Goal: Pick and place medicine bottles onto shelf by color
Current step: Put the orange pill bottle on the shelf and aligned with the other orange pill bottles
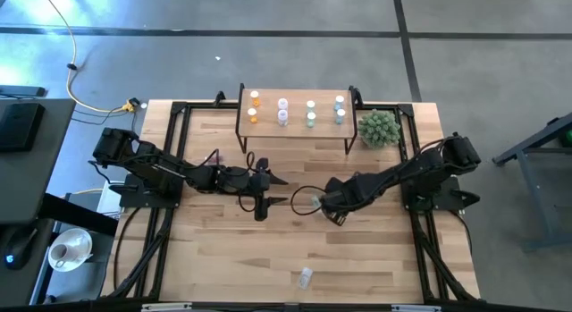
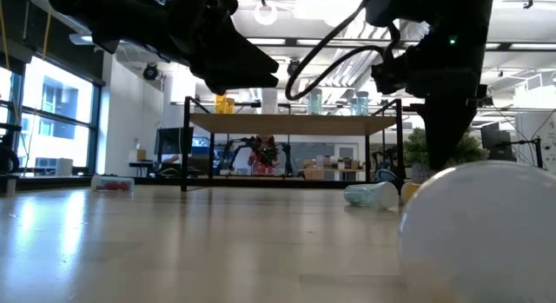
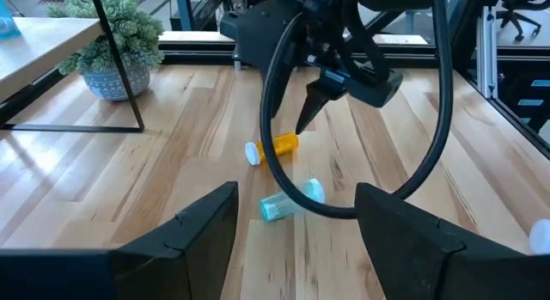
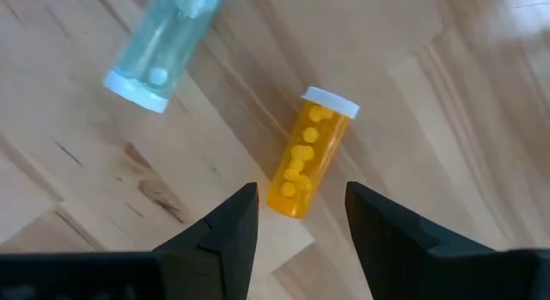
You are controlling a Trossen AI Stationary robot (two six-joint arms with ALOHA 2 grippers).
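In the high view, the shelf [image 1: 295, 124] stood at the upper middle of the worktop [image 1: 223, 249], carrying eight upright medicine bottles in four pairs: orange [image 1: 255, 98], pale pink [image 1: 282, 105], green [image 1: 311, 106] and blue [image 1: 340, 102]. A spiky green plant [image 1: 378, 127] sat just beside the shelf's right end. The left claw [image 1: 279, 190] hung over the middle of the worktop with its fingers spread apart, and the right claw [image 1: 313, 203] was close by to its right, above a bluish bottle [image 1: 315, 201]. One more bottle [image 1: 305, 277] lay alone near the lower edge. In the low view, the shelf [image 2: 291, 123] showed across the centre on thin black legs, a pale bottle [image 2: 369, 195] lay on its side at right centre, and a white cap [image 2: 482, 229] filled the lower right corner. In the left wrist view, the left claw [image 3: 296, 223] stood open, an orange bottle [image 3: 273, 148] and a blue bottle [image 3: 290, 202] lying beyond it under the right arm [image 3: 344, 51]. In the right wrist view, the right claw [image 4: 301, 218] was open and empty, the orange bottle [image 4: 307, 152] lying just ahead between its tips, and the blue bottle [image 4: 168, 42] lay at the upper left.
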